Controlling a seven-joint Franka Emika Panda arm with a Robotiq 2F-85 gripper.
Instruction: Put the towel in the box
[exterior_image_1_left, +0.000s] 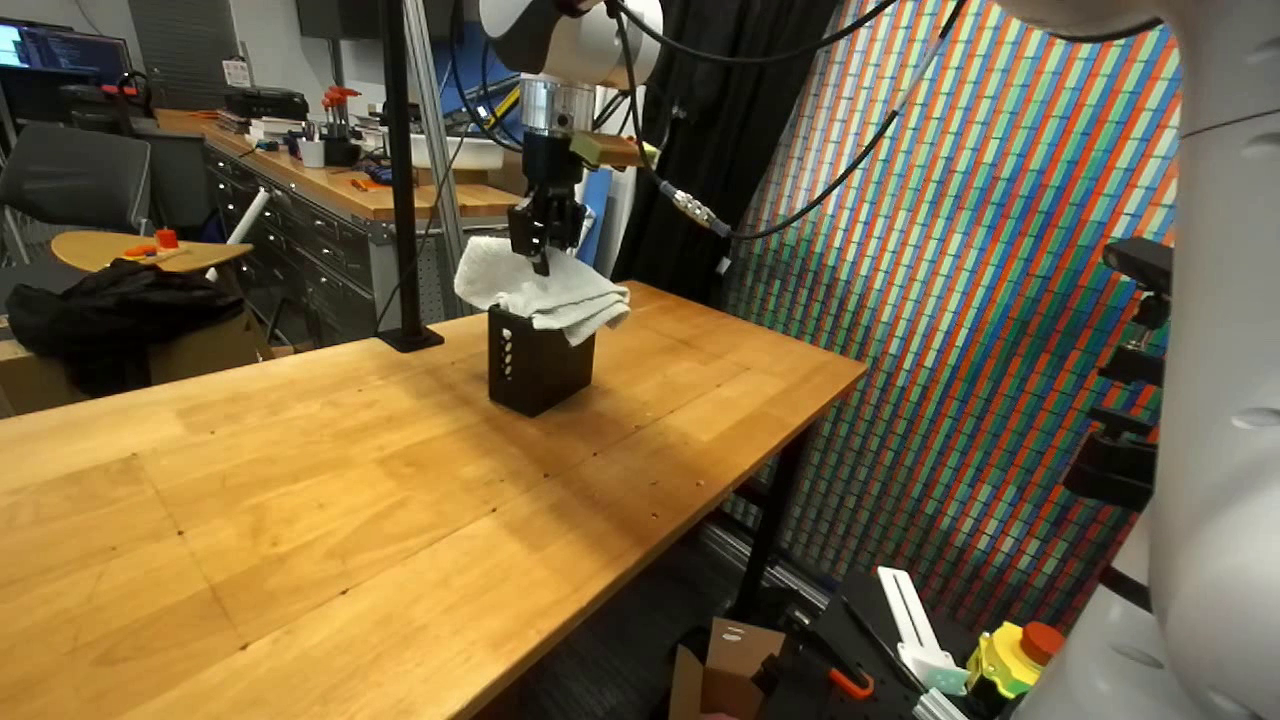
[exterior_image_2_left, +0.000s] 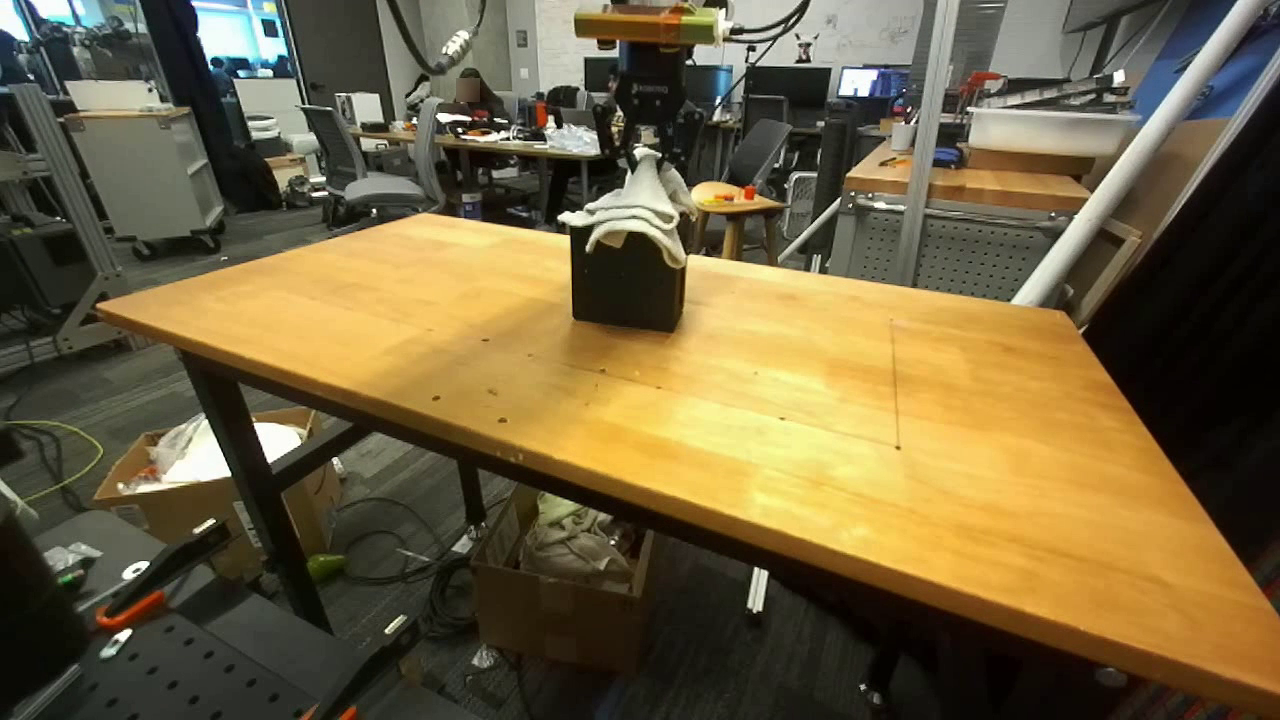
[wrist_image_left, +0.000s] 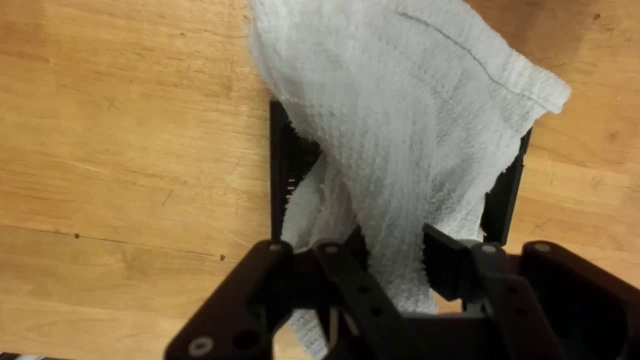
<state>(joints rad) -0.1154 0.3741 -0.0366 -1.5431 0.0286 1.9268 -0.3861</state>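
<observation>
A black box (exterior_image_1_left: 540, 372) with round holes in one side stands upright on the table; it also shows in an exterior view (exterior_image_2_left: 626, 288). A light grey towel (exterior_image_1_left: 575, 300) is draped over its open top, partly inside and partly hanging over the rim, also in an exterior view (exterior_image_2_left: 640, 208). In the wrist view the towel (wrist_image_left: 380, 115) covers most of the box opening, and the box rim (wrist_image_left: 274, 170) shows at both sides. My gripper (wrist_image_left: 394, 237) is shut on a bunched fold of the towel above the box; it shows in both exterior views (exterior_image_1_left: 543, 258) (exterior_image_2_left: 652, 150).
The box stands near the back edge of the wooden table (exterior_image_1_left: 330, 500). A black post (exterior_image_1_left: 408, 335) rises at the table's back edge. A cardboard box (exterior_image_2_left: 560, 610) with cloths stands under the table. A second workbench (exterior_image_1_left: 440, 200) with tools is behind.
</observation>
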